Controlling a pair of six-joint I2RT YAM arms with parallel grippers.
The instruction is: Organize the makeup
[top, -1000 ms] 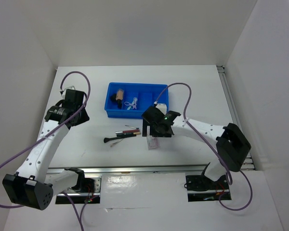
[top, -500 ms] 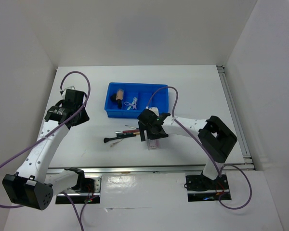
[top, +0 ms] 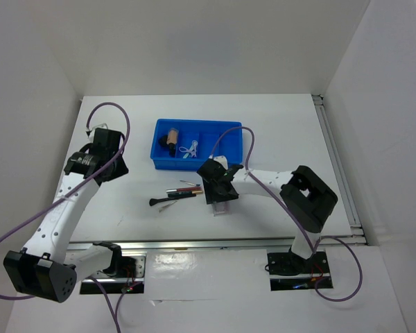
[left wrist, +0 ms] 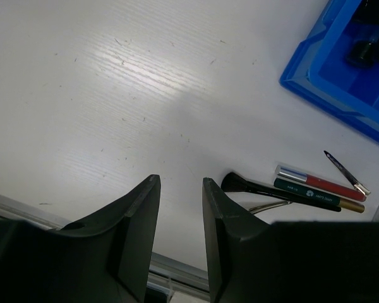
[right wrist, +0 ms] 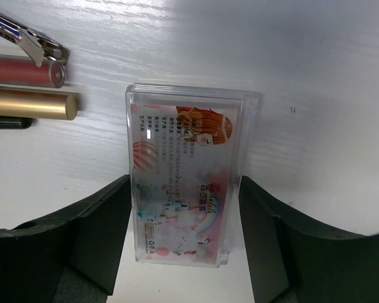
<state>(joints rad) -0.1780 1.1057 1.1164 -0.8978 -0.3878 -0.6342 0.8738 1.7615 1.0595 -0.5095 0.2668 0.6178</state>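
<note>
Black fingers [right wrist: 95, 240] of right pincer [right wrist: 185, 183] low along both long edges of packet [right wrist: 186, 145], itself flat on table [top: 284, 118]. Touching or a hair off: cannot tell, so cannot tell whether pinching. Far short edge of packet clear of the tips, with bare white beyond it and on one side. On the other side, near the far corner: ends of gold-capped pencil [right wrist: 28, 104] and pink tube [right wrist: 22, 71], close to packet but apart from it, then the clipped end of a slim pencil [right wrist: 25, 33]. Little room for sliding that way.

From above: packet near front rail [top: 194, 244], pencils, tube and brush [top: 154, 202] bunched to its left. Behind, blue tray [top: 194, 165], with tan stub [top: 171, 137] in the leftmost compartment and pale piece [top: 189, 150] in the next. Right of tray, wide bare table out to right rail [top: 336, 166].

Left pincer [left wrist: 179, 183] spread partway, nothing between its fingers, hanging over bare table near the left edge. Front rail low in its view, brush head just beyond one finger, tray corner well off. Plenty of open surface around it toward the back.
</note>
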